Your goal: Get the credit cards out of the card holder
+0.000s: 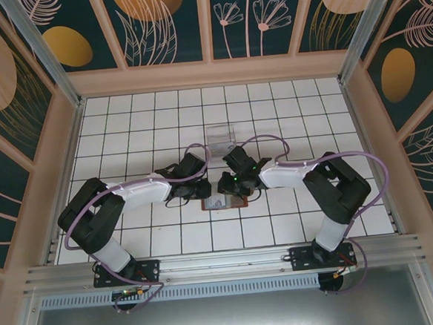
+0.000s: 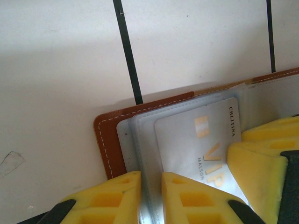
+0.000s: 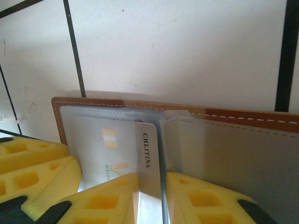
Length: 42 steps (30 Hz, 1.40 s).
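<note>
The reddish-brown card holder lies open on the white tiles between both grippers. In the left wrist view its leather edge frames clear sleeves, and my left gripper is shut on the edge of one sleeve. A greyish credit card with gold lettering lies in the sleeves, and the right gripper's yellow fingers press in beside it. In the right wrist view my right gripper is part open around the end of that credit card, which sticks partly out of its sleeve over the card holder.
A clear plastic tray stands just behind the grippers. Dark patterned walls enclose the tiled floor on the left, right and back. The left gripper's yellow fingers sit close at the lower left of the right wrist view.
</note>
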{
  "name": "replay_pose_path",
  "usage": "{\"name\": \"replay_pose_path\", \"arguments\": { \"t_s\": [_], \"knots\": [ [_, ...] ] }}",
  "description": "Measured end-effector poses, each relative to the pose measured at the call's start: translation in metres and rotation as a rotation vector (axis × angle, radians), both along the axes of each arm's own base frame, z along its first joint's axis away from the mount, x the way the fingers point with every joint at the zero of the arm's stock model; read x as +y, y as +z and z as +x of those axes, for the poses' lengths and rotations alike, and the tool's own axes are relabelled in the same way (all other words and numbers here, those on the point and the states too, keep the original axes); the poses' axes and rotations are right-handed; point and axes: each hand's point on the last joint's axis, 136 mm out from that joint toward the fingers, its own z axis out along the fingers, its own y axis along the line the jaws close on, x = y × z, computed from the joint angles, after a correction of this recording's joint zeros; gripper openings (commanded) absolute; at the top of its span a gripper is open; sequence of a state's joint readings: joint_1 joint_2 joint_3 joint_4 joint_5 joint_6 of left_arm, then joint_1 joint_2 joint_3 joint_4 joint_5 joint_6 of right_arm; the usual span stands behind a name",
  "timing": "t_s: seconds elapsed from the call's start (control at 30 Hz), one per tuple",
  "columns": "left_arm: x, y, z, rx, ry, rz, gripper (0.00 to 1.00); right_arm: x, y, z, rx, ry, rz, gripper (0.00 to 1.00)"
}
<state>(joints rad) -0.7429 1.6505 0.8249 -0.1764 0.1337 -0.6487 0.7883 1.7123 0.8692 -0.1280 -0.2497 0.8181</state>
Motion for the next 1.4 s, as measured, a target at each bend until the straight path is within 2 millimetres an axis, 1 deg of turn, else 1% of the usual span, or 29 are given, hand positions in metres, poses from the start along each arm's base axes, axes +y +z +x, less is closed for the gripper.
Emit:
{"name": "replay_pose_path", "arguments": {
  "t_s": [0.5,1.07,1.4],
  "knots": [
    [-0.004,-0.002,0.001,0.007,-0.001,0.003,0.19,0.002,0.002,-0.001,-0.009,0.027,0.208,0.24],
    [-0.006,-0.002,0.001,0.003,-0.003,0.003,0.19,-0.001,0.007,-0.010,-0.011,0.027,0.371,0.06],
    [-0.006,-0.002,0.001,0.003,-0.001,0.000,0.19,-0.002,0.013,-0.011,-0.016,0.022,0.401,0.04]
  ]
}}
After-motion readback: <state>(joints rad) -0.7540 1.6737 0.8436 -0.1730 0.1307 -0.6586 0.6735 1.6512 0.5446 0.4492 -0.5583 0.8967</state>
